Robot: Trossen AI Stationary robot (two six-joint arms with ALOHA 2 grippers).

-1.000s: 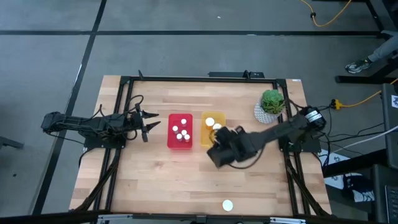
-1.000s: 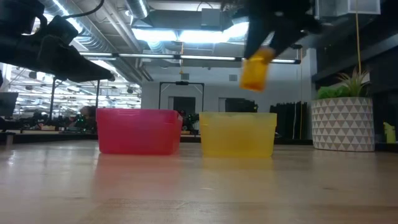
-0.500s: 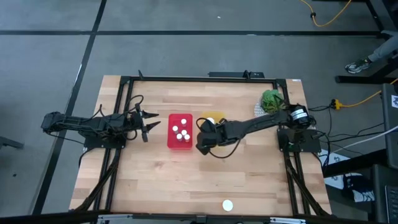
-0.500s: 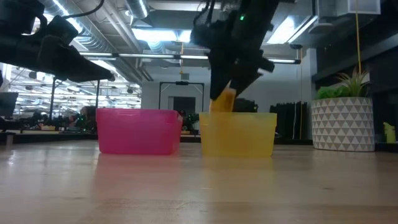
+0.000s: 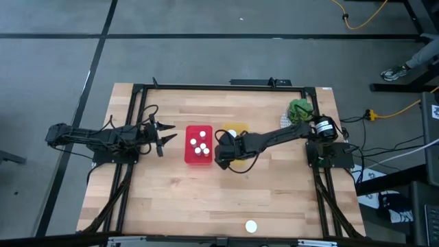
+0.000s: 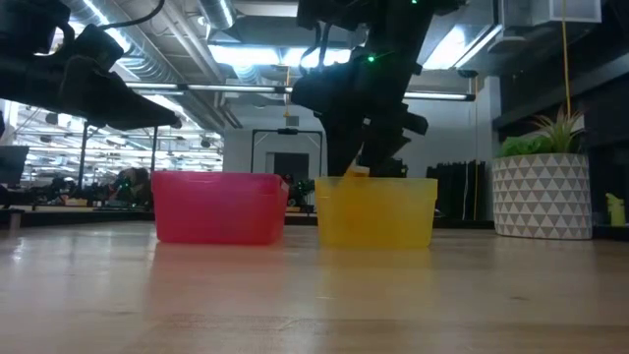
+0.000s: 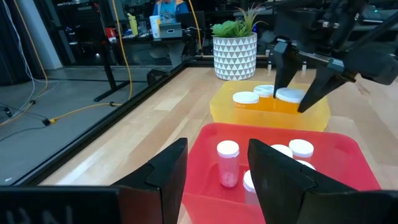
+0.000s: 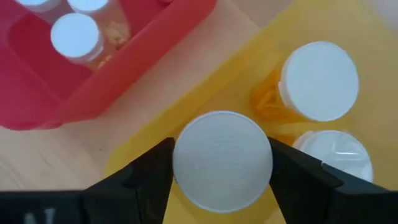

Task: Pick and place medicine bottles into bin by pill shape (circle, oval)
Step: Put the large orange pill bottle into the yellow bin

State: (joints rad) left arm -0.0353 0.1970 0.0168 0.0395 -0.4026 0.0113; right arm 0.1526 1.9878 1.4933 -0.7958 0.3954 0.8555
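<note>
The left gripper (image 5: 162,136) waits parted, left of the red bin (image 5: 198,144). The right gripper (image 8: 222,163), a second ago high with its orange bottle (image 8: 222,161), has swung left and lowered it into the yellow bin (image 7: 271,109) beside two others, jaws clamping its white cap. Release seems next; one bottle (image 5: 251,226) remains near.

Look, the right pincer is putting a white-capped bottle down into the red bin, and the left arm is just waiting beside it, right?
Not quite. The right pincer holds the white-capped bottle over the yellow bin, not the red bin; the right wrist view shows it, with two more bottles already in the yellow one. The rest is right: the left pincer waits beside the red bin.
</note>
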